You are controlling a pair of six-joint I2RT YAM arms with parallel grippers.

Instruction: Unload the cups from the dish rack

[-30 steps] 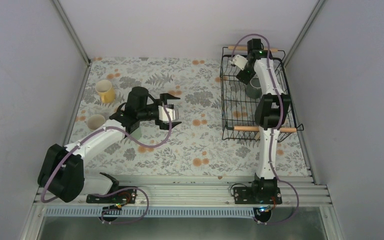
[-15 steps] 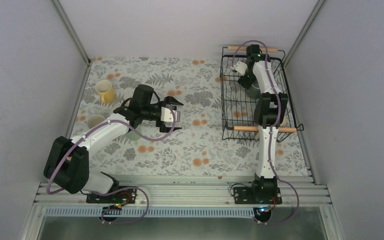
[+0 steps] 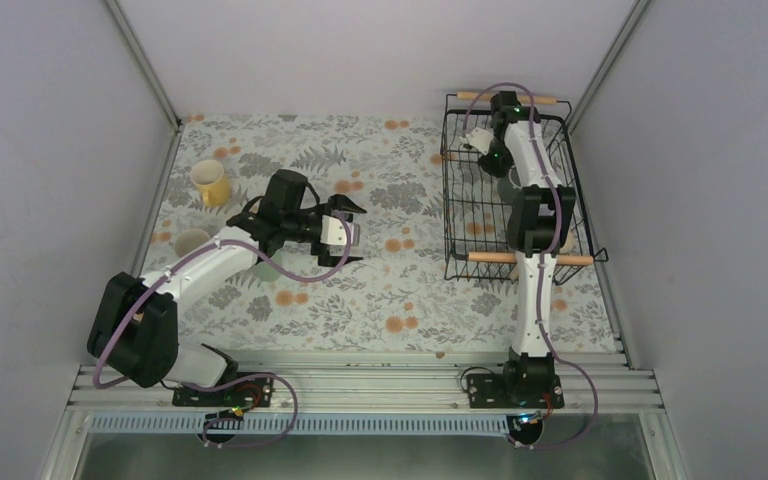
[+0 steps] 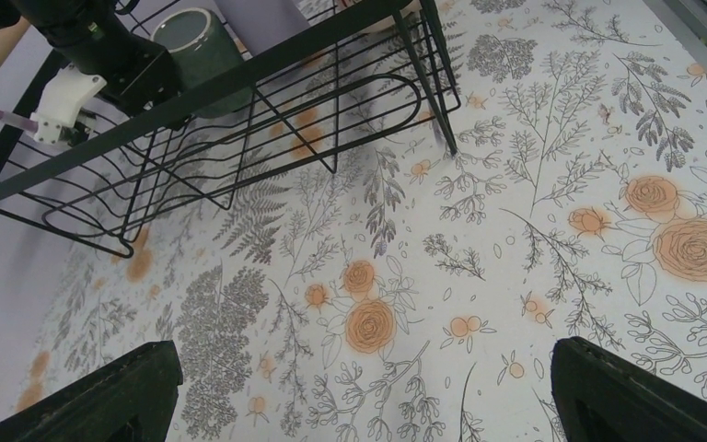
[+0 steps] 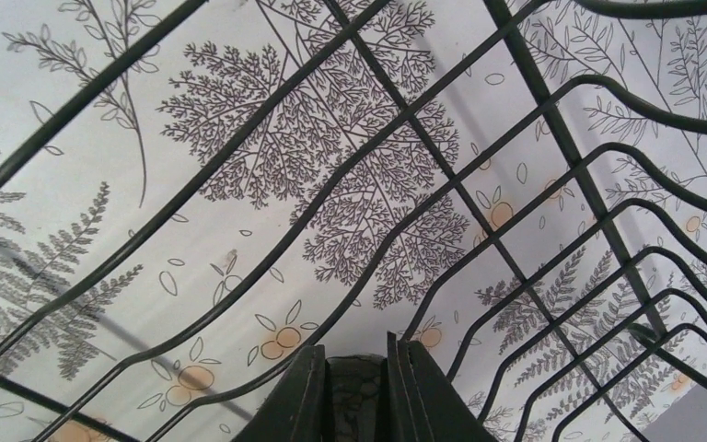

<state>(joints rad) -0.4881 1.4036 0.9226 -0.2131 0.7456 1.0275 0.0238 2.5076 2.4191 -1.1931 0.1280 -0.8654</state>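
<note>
The black wire dish rack (image 3: pixel 457 205) stands at the back right, and it also fills the right wrist view as the dish rack (image 5: pixel 405 120). Inside it my right gripper (image 3: pixel 493 160) points down, shut on the handle of a dark green cup (image 4: pixel 193 41). A strip of that cup (image 5: pixel 357 401) shows between the fingers. From above, my arm hides most of it. My left gripper (image 3: pixel 350 228) hangs open and holds nothing over the flowered cloth, and the left wrist view shows the left gripper (image 4: pixel 365 359) wide apart. A yellow cup (image 3: pixel 208 182) and a beige cup (image 3: pixel 192 242) stand at the far left.
The rack has two wooden rod handles, one near (image 3: pixel 525 258) and one far (image 3: pixel 480 97). Grey walls close in the table on the left, back and right. The arms' bases sit on a metal rail (image 3: pixel 360 385) along the near edge.
My right gripper has sunk a little deeper into the rack and closed its fingers on the dark green cup. My left arm swung slightly right, then stayed still, open.
</note>
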